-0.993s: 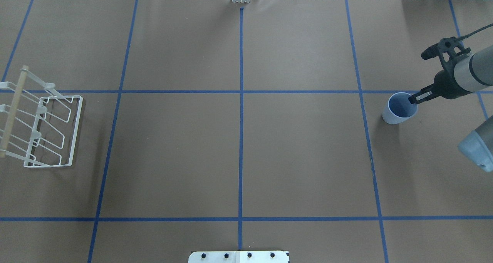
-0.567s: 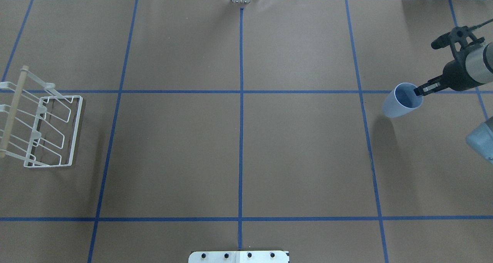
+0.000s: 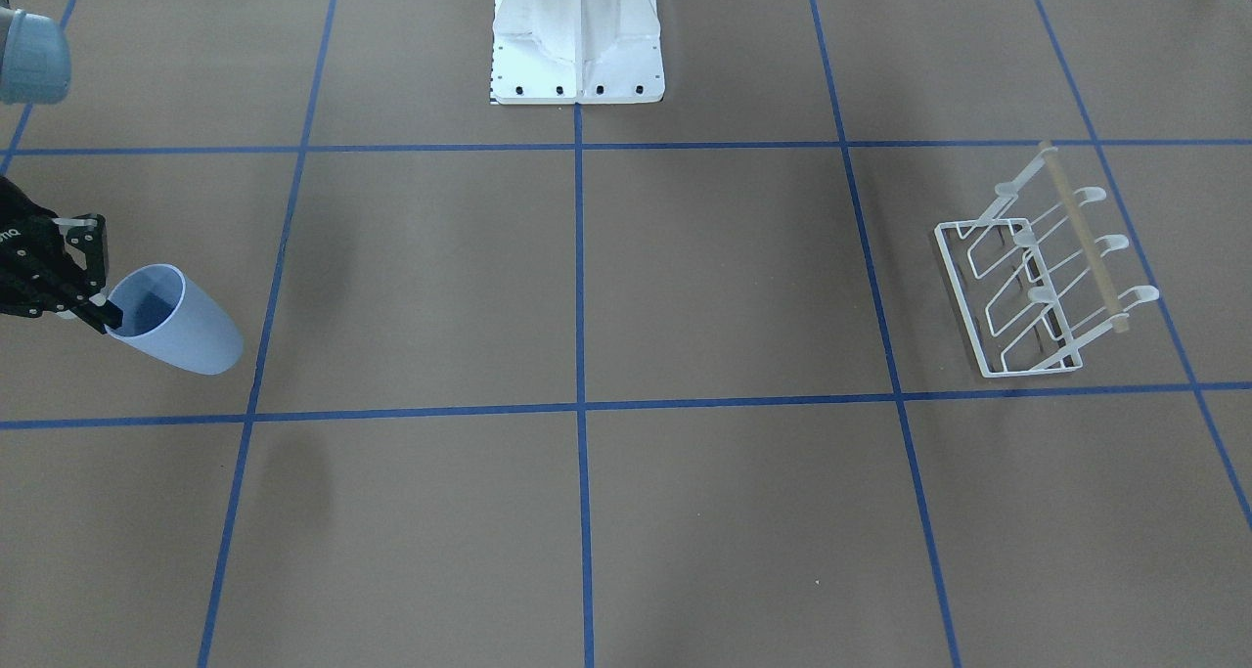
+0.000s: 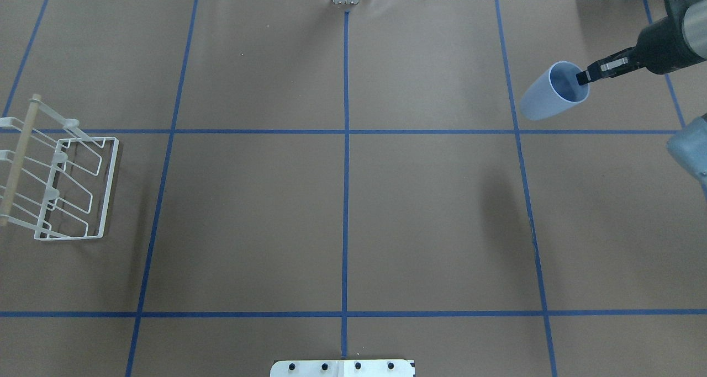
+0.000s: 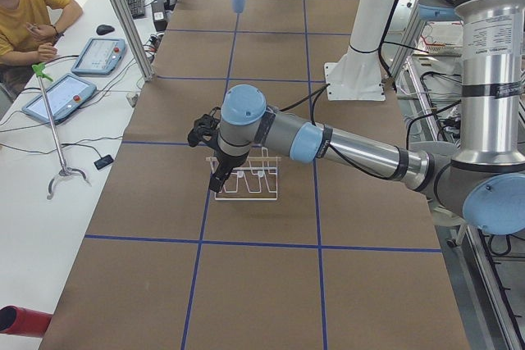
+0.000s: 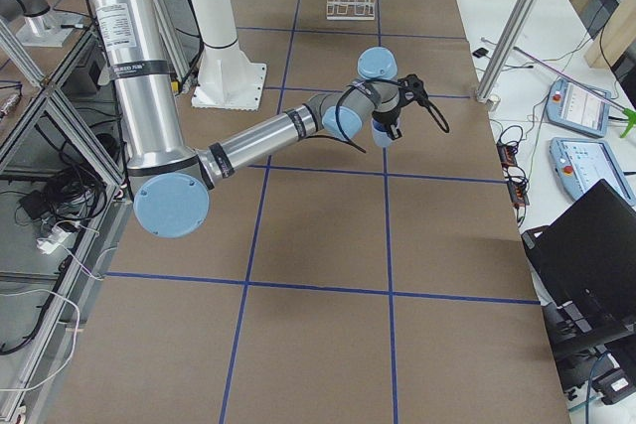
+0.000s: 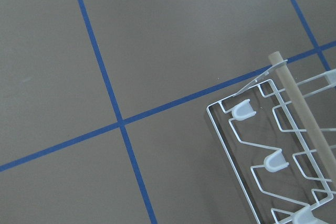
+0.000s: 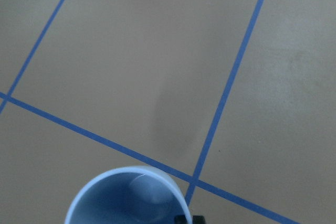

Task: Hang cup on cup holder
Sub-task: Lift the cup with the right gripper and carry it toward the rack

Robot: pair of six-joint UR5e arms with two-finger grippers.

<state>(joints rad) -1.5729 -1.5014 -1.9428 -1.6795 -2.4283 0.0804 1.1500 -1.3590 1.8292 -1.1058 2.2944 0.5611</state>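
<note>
The light blue cup (image 4: 549, 95) hangs in the air over the table's far right part, tilted, its mouth towards the arm. My right gripper (image 4: 582, 78) is shut on the cup's rim, one finger inside. The front view shows the same grip (image 3: 103, 314) on the cup (image 3: 186, 326). The right wrist view shows the cup's open mouth (image 8: 126, 198) from above. The white wire cup holder (image 4: 55, 159) stands at the table's left edge, also in the front view (image 3: 1083, 236) and the left wrist view (image 7: 275, 162). My left gripper (image 5: 220, 178) hovers over the holder; I cannot tell its state.
The white robot pedestal base (image 3: 577, 32) stands at the near middle edge of the table. Blue tape lines divide the brown table cover. In the exterior left view, aluminium posts (image 5: 123, 14) and a desk with tablets and a seated person (image 5: 25, 14) lie beyond the table's far side.
My right gripper has lifted the cup off the table and carried it up and towards the far edge. The cup has tilted further. The cup holder has not moved.
</note>
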